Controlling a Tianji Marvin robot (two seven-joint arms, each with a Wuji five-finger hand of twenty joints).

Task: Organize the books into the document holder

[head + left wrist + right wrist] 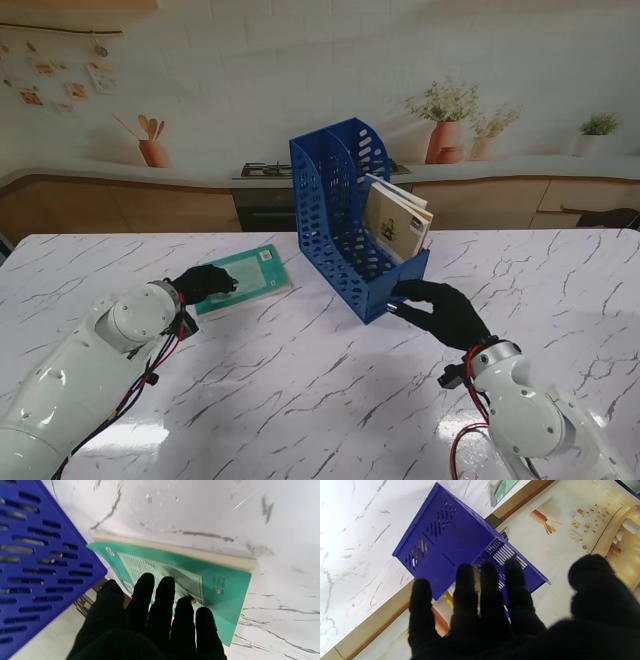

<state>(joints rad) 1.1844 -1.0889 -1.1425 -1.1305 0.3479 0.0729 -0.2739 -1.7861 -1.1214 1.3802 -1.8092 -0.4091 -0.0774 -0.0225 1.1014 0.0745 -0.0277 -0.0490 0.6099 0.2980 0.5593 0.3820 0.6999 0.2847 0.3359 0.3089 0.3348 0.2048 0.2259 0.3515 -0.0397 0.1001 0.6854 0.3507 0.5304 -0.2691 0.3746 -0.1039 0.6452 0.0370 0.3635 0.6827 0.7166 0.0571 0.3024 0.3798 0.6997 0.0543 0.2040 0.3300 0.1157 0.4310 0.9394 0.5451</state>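
A blue document holder (322, 190) stands upright mid-table, with a couple of books (397, 222) leaning in its right compartment. To its left a teal book (247, 272) lies flat on the marble. My left hand (204, 283), in a black glove, lies over the book's near-left edge with its fingers stretched out and holds nothing. The left wrist view shows those fingers (160, 597) over the teal cover (225, 585), beside the holder's slotted wall (37, 555). My right hand (440, 308) is open at the holder's near front wall (445, 540), its fingertips (465, 577) close to or touching it.
The marble table (320, 400) spreads wide nearer to me. Beyond its far edge runs a kitchen backdrop with a stove and potted plants (445, 125). Both white forearms come in from the lower corners.
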